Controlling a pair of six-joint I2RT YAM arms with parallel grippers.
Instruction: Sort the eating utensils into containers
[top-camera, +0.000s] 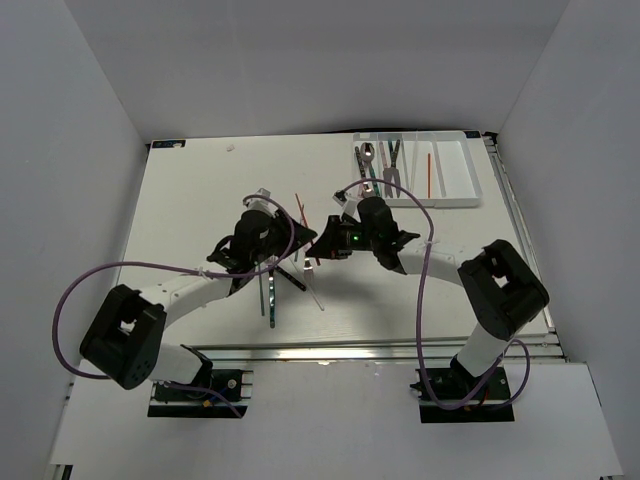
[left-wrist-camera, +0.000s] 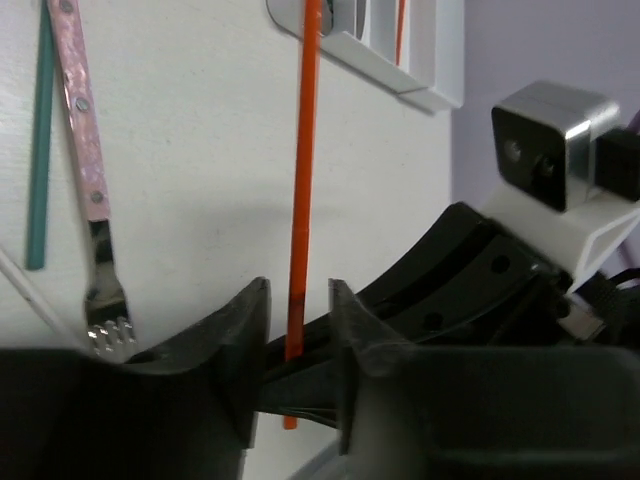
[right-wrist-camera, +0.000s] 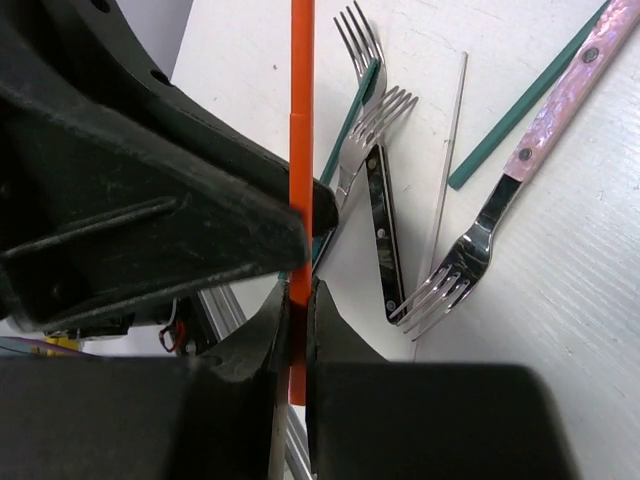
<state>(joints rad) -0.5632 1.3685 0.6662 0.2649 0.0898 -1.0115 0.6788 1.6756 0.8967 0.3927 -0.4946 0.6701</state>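
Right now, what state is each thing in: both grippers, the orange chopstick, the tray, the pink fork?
right gripper: shut on the orange chopstick.
left gripper: open, fingers flanking the orange chopstick without pinching.
orange chopstick: held by the right gripper alone.
white tray: partly filled with utensils.
pink-handled fork: lying loose on the table.

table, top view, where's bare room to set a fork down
Bare: the table's far-left stretch, between its left edge and the left arm; also the strip between tray and right arm. Crowded: the middle, where both arms meet over loose utensils.
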